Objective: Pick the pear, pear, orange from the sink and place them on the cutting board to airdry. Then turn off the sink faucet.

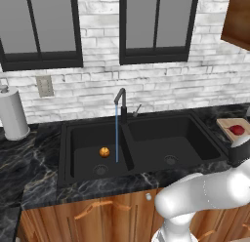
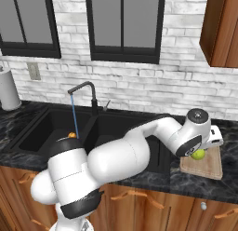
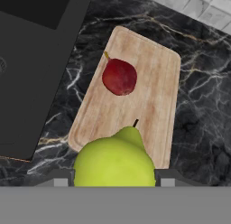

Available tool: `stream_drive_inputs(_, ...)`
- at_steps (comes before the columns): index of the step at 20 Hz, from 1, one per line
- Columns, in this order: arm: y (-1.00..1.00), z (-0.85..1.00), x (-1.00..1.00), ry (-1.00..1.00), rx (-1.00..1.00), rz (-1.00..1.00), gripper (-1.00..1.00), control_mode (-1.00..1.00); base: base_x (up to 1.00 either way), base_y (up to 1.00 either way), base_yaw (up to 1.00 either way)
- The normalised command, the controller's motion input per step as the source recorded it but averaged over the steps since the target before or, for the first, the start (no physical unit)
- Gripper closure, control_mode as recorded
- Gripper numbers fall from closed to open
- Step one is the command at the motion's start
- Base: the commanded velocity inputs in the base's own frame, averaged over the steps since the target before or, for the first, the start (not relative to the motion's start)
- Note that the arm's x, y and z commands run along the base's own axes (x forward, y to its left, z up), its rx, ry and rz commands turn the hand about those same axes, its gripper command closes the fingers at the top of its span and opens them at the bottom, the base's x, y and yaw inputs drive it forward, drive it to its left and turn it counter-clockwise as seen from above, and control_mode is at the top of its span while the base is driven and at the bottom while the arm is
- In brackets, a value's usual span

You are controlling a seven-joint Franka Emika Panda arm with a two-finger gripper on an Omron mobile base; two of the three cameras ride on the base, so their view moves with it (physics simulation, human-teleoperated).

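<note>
My gripper is shut on the yellow-green pear, holding it just over the near end of the cutting board. From the right base view the same pear hangs under the hand, low above the board. The dark red pear lies on the board's far half, also seen as the red pear. The orange sits in the left basin of the black sink. Water streams from the faucet beside the orange.
A paper towel roll stands on the dark marble counter at the far left. A wooden wall cabinet hangs above the board's end of the counter. My own arm spans the right basin.
</note>
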Motion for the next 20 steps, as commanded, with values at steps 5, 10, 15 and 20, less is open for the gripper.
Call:
stream_drive_inputs(5,-0.19,-0.20,0.12,0.00,0.00,0.01,1.00,-1.00,0.00,0.00,0.00)
stream_drive_inputs(10,-0.17,-0.24,0.09,0.00,0.00,0.03,1.00,-1.00,0.00,0.00,0.00)
stream_drive_inputs(15,-0.05,-0.26,0.04,0.00,0.00,0.01,1.00,-1.00,0.00,0.00,0.00)
stream_drive_inputs(20,0.00,-0.25,0.03,0.00,0.00,0.00,1.00,-1.00,0.00,0.00,0.00)
